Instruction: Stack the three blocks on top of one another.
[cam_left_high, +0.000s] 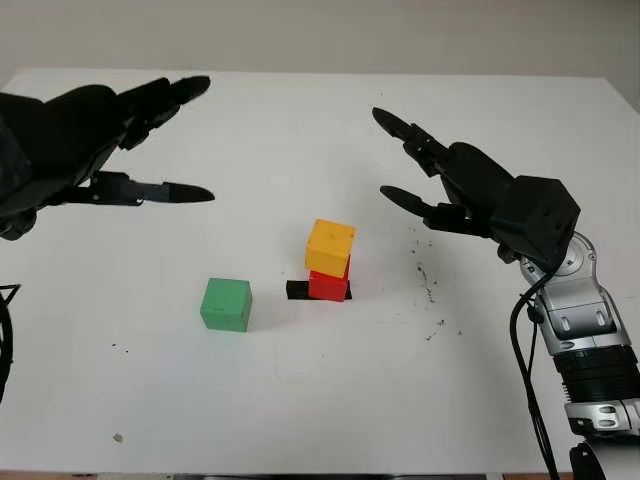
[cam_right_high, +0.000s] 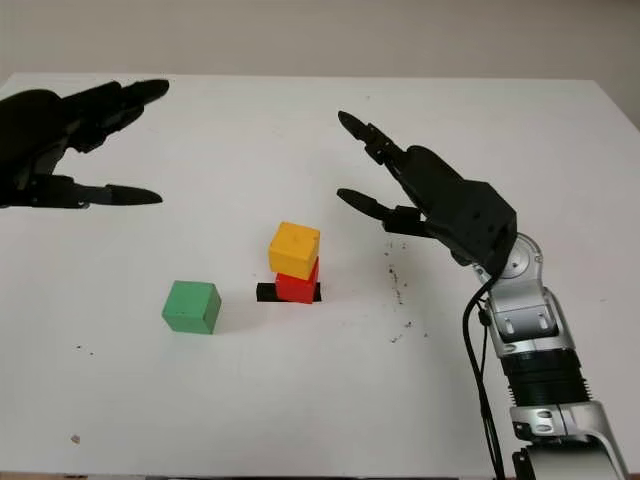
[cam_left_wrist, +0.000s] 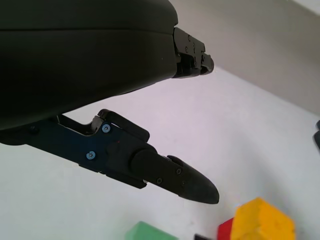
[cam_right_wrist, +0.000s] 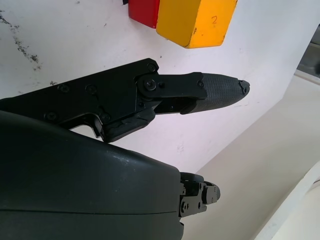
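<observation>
A yellow block (cam_left_high: 330, 247) sits slightly askew on a red block (cam_left_high: 329, 286), which stands on a black mark near the table's middle. A green block (cam_left_high: 226, 304) stands alone on the table to their left. My left hand (cam_left_high: 150, 140) hovers open above the table's far left, well behind and left of the green block. My right hand (cam_left_high: 412, 165) hovers open to the right of the stack, above it and apart from it. The right wrist view shows the yellow block (cam_right_wrist: 196, 21) and red block (cam_right_wrist: 143, 12) beyond a fingertip (cam_right_wrist: 222, 90).
The white table (cam_left_high: 300, 400) carries dark specks (cam_left_high: 428, 285) right of the stack and one small crumb (cam_left_high: 118, 437) near the front left edge. The table's far edge meets a pale wall. My right arm (cam_left_high: 590, 350) rises from the bottom right.
</observation>
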